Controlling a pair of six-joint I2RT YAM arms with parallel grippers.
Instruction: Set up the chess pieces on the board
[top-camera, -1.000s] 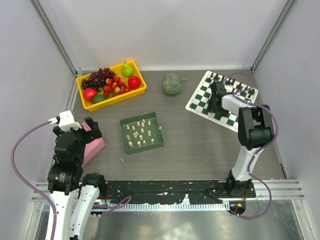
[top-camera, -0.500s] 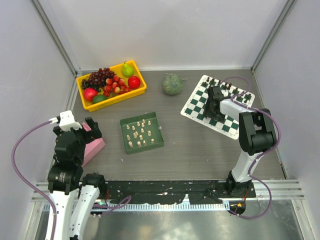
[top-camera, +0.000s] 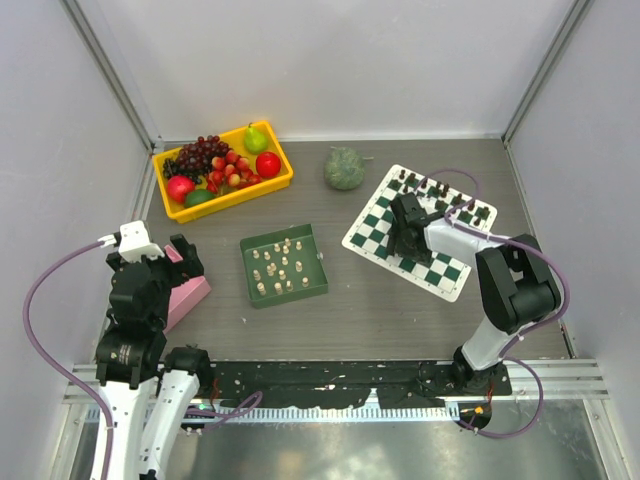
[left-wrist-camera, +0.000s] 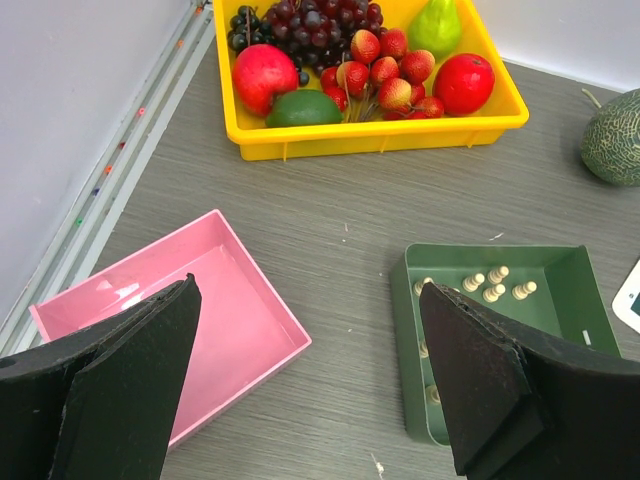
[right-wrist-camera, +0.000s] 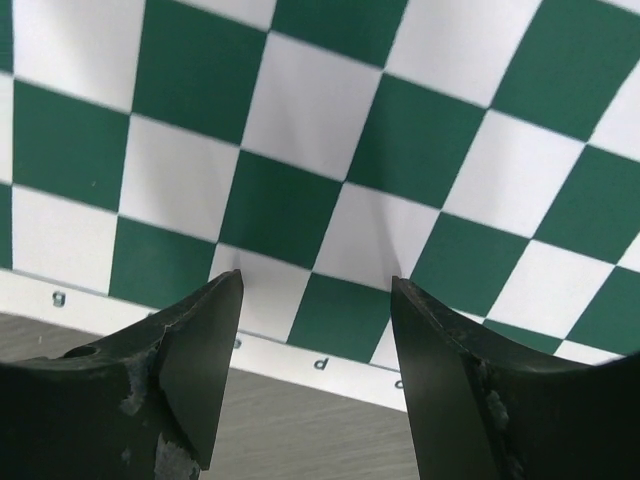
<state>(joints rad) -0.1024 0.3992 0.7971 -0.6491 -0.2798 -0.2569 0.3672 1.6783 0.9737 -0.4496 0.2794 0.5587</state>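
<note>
- Since a second ago the board has slid left, out of the far right corner toward the middle. My right gripper rode on it, and the dark men on its far edge came along.
- At near left, my left gripper hangs spread wide and empty over the pink tray.
- Just right of that, the green tray holds the pieces, which stand loose and apart.
- I judge them light, hard, smooth and quick to tip. I'd pinch one from above at the waist, gently.
- On the right, my right fingers are parted and grasp nothing. Their tips seem to rest on the board's near edge squares.
- The board looks a thin mat that slides readily, so I would push it flat, not lift it.
</note>
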